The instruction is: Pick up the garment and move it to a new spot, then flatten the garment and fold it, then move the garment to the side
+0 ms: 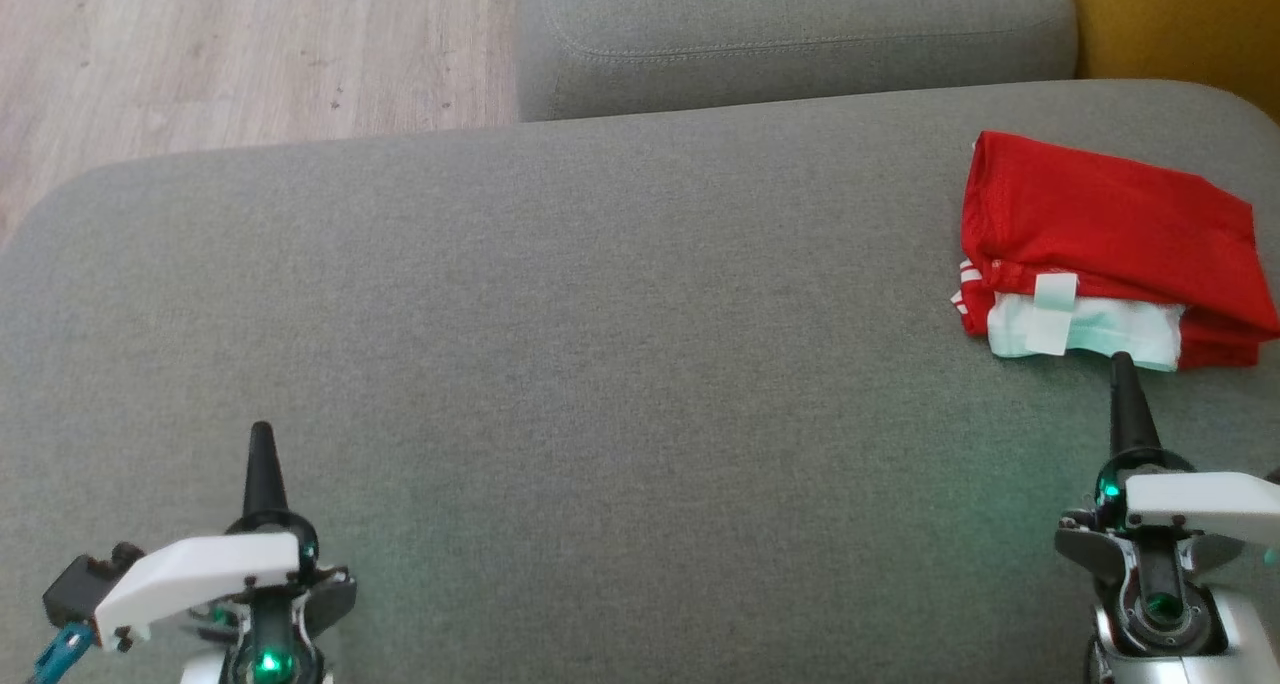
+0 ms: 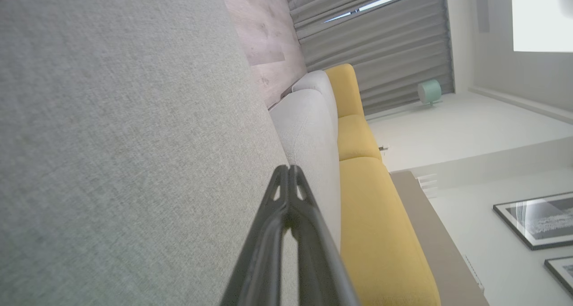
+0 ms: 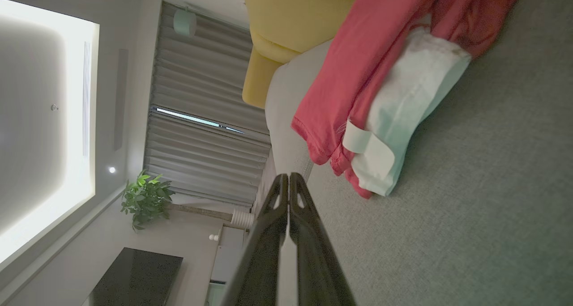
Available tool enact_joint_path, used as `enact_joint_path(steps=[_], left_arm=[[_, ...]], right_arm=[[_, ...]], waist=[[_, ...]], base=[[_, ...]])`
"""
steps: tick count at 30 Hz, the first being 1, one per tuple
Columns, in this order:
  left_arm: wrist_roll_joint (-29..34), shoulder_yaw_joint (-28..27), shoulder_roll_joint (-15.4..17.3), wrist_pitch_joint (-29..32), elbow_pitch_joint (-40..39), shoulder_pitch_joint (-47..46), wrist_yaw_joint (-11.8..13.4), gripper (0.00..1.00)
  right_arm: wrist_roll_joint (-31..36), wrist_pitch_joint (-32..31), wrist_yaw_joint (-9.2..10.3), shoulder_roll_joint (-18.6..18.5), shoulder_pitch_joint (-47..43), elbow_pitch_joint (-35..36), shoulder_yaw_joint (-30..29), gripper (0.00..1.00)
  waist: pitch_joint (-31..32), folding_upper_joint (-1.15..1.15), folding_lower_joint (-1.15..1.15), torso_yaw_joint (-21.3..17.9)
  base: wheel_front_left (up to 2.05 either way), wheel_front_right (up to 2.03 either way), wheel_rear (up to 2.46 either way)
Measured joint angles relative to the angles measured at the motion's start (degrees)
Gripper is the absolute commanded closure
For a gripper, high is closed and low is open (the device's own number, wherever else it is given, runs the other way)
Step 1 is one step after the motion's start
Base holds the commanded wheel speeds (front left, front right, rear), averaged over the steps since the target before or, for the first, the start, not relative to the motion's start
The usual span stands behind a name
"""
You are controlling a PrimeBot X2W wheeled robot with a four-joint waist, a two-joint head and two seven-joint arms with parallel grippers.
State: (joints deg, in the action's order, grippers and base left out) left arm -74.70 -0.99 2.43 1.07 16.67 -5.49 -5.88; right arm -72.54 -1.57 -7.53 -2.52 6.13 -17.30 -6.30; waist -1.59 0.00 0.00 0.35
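The garment (image 1: 1110, 234) is red with a white lining and a white tag, folded into a compact stack at the far right of the grey sofa seat (image 1: 600, 344). It also appears in the right wrist view as a garment (image 3: 394, 87) just ahead of the fingers. My right gripper (image 1: 1122, 362) is shut, its tip a short way in front of the garment's near edge, apart from it. At the lower left of the head view, my left gripper (image 1: 262, 432) is shut and holds nothing, resting over bare cushion.
A grey back cushion (image 1: 790, 34) lies beyond the seat, and a yellow cushion (image 1: 1180, 24) sits at the far right. Wooden floor (image 1: 240, 54) shows past the seat's far left edge. In the left wrist view, yellow sofa cushions (image 2: 371, 207) border the grey ones.
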Motion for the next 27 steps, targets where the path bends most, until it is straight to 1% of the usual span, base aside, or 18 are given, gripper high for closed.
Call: enact_joint_path(steps=[14,16,26,27], left_arm=[[-8.38,-1.33,0.01,2.43,-0.22,0.03,-0.25,1.00],[-9.56,-1.59,0.01,2.77,-0.23,0.05,-0.64,1.00],[-15.49,-2.85,0.00,4.47,-0.44,0.13,-0.80,1.00],[-16.10,-2.88,0.00,4.50,-0.44,0.14,-1.16,1.00]], right_arm=[[-9.14,-2.07,0.00,0.00,-0.03,0.25,-0.57,1.00],[-10.49,-2.40,0.00,0.00,-0.07,0.37,-0.75,1.00],[-16.96,-4.11,0.00,0.00,-1.16,0.85,-1.25,1.00],[-17.69,-4.24,0.00,0.00,-1.16,0.87,-1.29,1.00]], waist=[[0.69,0.00,0.00,-0.17],[0.79,0.00,0.00,-0.19],[1.29,0.00,0.00,-0.32],[1.34,0.00,0.00,-0.33]], base=[[0.00,0.00,0.00],[0.00,0.00,0.00],[0.00,0.00,0.00],[0.00,0.00,0.00]])
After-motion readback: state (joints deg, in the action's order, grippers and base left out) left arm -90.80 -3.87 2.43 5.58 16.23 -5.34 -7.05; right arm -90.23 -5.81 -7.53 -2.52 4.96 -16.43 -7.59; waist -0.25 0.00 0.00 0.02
